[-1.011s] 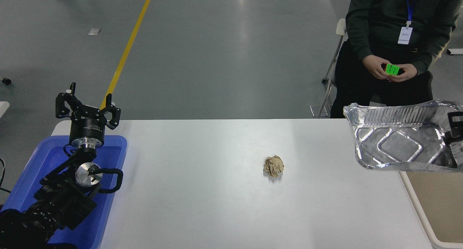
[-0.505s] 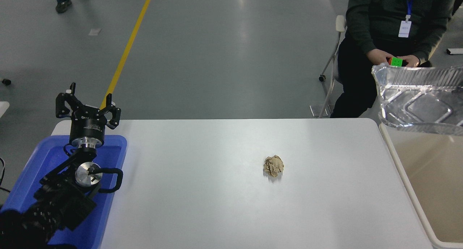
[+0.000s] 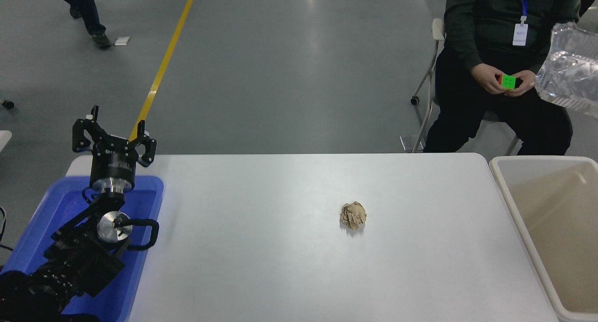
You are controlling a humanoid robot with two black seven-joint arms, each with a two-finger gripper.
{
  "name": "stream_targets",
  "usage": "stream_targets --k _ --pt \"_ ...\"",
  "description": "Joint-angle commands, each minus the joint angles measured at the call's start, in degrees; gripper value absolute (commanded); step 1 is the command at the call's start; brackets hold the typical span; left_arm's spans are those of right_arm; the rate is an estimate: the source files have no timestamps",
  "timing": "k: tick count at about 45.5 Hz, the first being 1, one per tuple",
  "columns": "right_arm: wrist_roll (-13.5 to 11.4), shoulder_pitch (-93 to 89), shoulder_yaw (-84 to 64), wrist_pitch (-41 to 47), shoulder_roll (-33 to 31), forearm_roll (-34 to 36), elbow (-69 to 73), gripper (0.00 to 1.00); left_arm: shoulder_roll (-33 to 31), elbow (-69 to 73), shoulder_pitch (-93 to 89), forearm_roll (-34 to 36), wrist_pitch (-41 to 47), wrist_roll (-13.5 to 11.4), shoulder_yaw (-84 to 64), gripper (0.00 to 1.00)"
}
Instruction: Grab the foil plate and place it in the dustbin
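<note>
I've got a white table [image 3: 280, 266]. Blue tray [image 3: 37, 228] sits on its near-left corner, crumpled paper ball [image 3: 353, 215] right of centre. They're well apart.

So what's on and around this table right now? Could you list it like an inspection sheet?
Surface: white table, mostly bare.
Job's things: foil plate up in the air at the right edge, beyond and above the dustbin, not yet in it; whatever holds it is out of view.
Clutter: crumpled tan paper ball near mid-table; blue tray at the left end.
Grippers: left gripper parked over the blue tray, fingers spread; right gripper not in view.
Cables: black cable loop on the left arm.
Surroundings: seated person holding a green puzzle cube; yellow floor line; someone's legs at the top left.
</note>
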Motion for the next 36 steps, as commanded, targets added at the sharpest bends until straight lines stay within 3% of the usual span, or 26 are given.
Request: stream_targets --k 1,21,25,36 --pt "0.0 -17.9 14.0 -7.3 3.2 0.7 -11.0 0.0 0.0 0.0 0.0 0.0 0.0 0.0 0.0 0.99" --pt "-0.3 -41.5 29.6 -18.7 20.9 14.1 -34.4 0.0 0.0 0.0 0.0 0.0 0.0 0.0 0.0 0.99" --pt "-2.1 -44.4 31.5 -23.4 23.7 18.6 -35.3 0.0 0.0 0.0 0.0 0.0 0.0 0.0 0.0 0.99" --pt "-3.6 -52.2 36.4 -32.5 28.1 29.5 -35.0 0.0 0.0 0.0 0.0 -0.1 0.0 0.0 0.0 0.99"
